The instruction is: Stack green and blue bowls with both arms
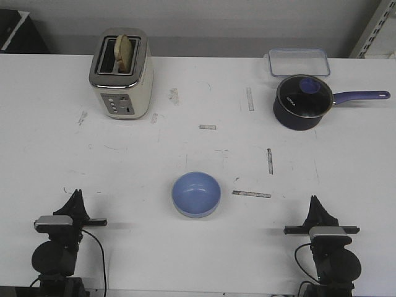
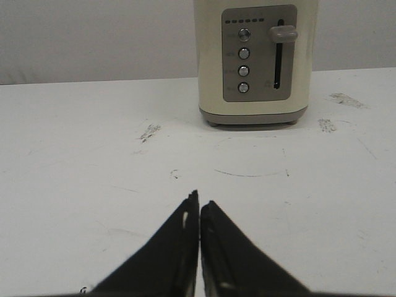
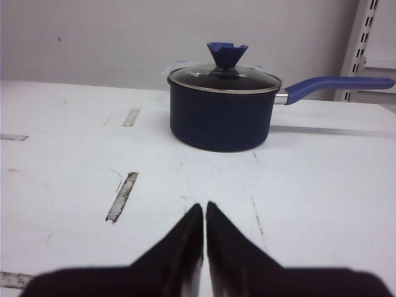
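At the middle of the white, scuffed table (image 1: pixel 198 247), a round, smooth periwinkle blue bowl (image 1: pixel 196 193) is seen, with a pale rim beneath it that may be the green bowl; this cannot be told for certain. The left gripper (image 2: pixel 198 207) is held closed, its tapered black fingers meeting, with nothing between them. The right gripper (image 3: pixel 205 210) is likewise pressed closed and empty. Both are kept well apart from the bowl.

Scuffed white table (image 1: pixel 185 247); grey wall (image 1: pixel 204 25) behind; metal shelving upright (image 1: pixel 373 28) far right.
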